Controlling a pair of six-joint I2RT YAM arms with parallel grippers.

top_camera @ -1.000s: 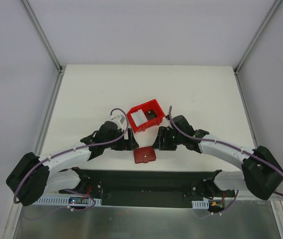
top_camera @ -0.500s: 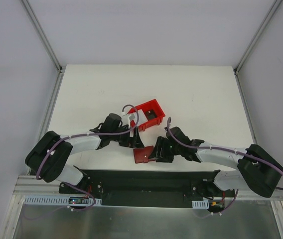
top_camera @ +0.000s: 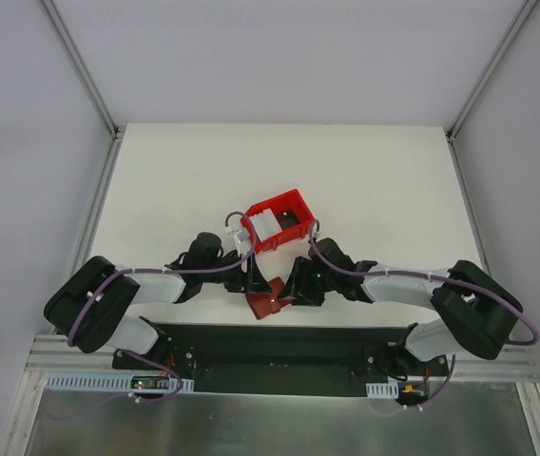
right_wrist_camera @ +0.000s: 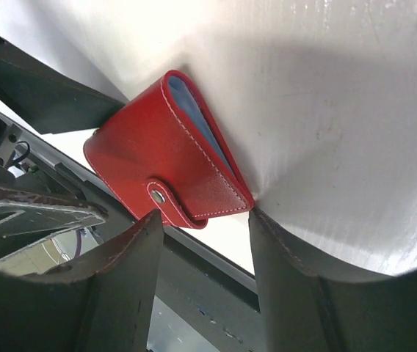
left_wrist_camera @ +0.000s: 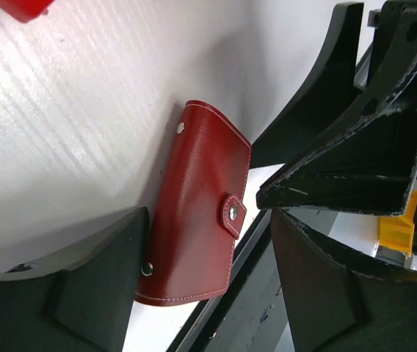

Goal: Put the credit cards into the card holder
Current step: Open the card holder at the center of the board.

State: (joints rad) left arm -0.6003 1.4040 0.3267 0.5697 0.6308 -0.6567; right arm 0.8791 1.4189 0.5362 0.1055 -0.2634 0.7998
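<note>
The card holder (top_camera: 264,305) is a dark-red wallet, closed with its snap tab fastened, lying at the table's near edge. My left gripper (top_camera: 254,282) is open, and in the left wrist view the wallet (left_wrist_camera: 197,213) lies between its fingers (left_wrist_camera: 84,286), against the left one. My right gripper (top_camera: 290,289) is open just right of the wallet. In the right wrist view the wallet (right_wrist_camera: 161,165) sits just beyond its fingertips (right_wrist_camera: 296,271), with pale blue slots showing at the edge. Pale white credit cards (top_camera: 263,226) lie in the red bin.
The bright red open-fronted bin (top_camera: 289,207) stands just behind both grippers. The black base rail (top_camera: 279,347) runs right below the wallet. My right gripper's black fingers (left_wrist_camera: 355,147) crowd the left wrist view. White table (top_camera: 375,180) stretches behind.
Both grippers have moved toward the near edge and closed in on the wallet from either side. The left one stayed in front of the bin. The wallet has shifted slightly left and nearer.
</note>
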